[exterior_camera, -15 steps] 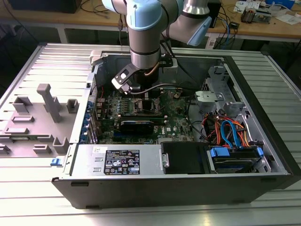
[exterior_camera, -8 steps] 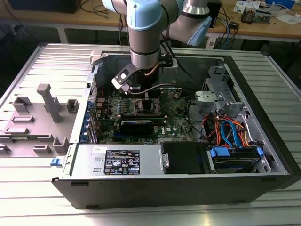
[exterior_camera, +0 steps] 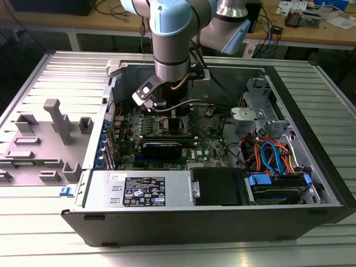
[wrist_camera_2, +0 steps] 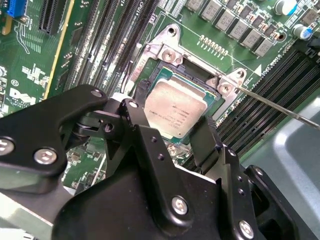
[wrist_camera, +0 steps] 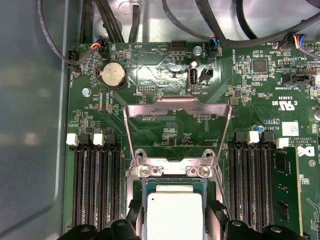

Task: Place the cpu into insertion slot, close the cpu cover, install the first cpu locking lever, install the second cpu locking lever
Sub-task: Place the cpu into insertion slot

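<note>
The silvery square cpu lies level in the insertion slot on the green board. My gripper reaches straight down over it. Its black fingers stand against two opposite edges of the cpu, not yet shut on it. The cpu cover is swung open and stands up behind the socket, its window showing the board behind. One thin wire locking lever sticks out from the socket's corner, unlatched.
Long black memory slots flank the socket on both sides. A coin battery and cables sit beyond the cover. A black card, the power supply and a drive bay with blue cables surround the board inside the case.
</note>
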You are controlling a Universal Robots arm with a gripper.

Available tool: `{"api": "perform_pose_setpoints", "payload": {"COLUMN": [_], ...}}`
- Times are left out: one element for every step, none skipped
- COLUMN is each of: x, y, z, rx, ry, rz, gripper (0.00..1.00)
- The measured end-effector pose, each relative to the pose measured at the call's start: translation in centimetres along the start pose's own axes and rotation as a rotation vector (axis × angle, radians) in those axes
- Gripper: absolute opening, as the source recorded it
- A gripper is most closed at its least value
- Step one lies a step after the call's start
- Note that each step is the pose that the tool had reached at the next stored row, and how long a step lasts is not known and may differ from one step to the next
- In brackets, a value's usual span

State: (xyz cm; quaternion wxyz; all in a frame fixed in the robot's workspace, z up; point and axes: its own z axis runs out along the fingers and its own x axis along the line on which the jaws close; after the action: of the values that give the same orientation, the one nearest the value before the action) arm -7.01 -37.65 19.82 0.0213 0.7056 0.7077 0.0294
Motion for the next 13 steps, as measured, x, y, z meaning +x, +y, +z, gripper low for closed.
{"api": "perform_pose_setpoints", "payload": {"x": [0.0, 0.0, 0.0, 0.0, 0.0, 0.0, 0.0, 0.0, 0.01, 0.01, 0.01, 0.01, 0.02], "y": [0.0, 0.0, 0.0, 0.0, 0.0, 0.01, 0.02, 0.02, 0.03, 0.05, 0.07, 0.09, 0.1], "z": [0.0, 0.0, 0.0, -0.04, -0.12, -0.19, -0.31, -0.4, -0.51, -0.73, -0.99, -1.24, -1.43], "rx": [0.0001, 0.0001, 0.0001, 0.0001, 0.0001, 0.0002, 0.0003, 0.0004, 0.0006, 0.0009, 0.0015, 0.0024, 0.0032], "ry": [-0.0001, -0.0001, -0.0001, -0.0002, -0.0002, -0.0001, 0.0, -0.0001, -0.0001, -0.0001, 0.0, 0.0, 0.0], "rz": [0.0, 0.0, 0.0, 0.0, 0.0, 0.0, 0.0, 0.0, 0.0, 0.0, 0.0, 0.0, 0.0], "gripper": [0.62, 0.62, 0.62, 0.62, 0.62, 0.62, 0.62, 0.62, 0.62, 0.62, 0.62, 0.62, 0.62]}}
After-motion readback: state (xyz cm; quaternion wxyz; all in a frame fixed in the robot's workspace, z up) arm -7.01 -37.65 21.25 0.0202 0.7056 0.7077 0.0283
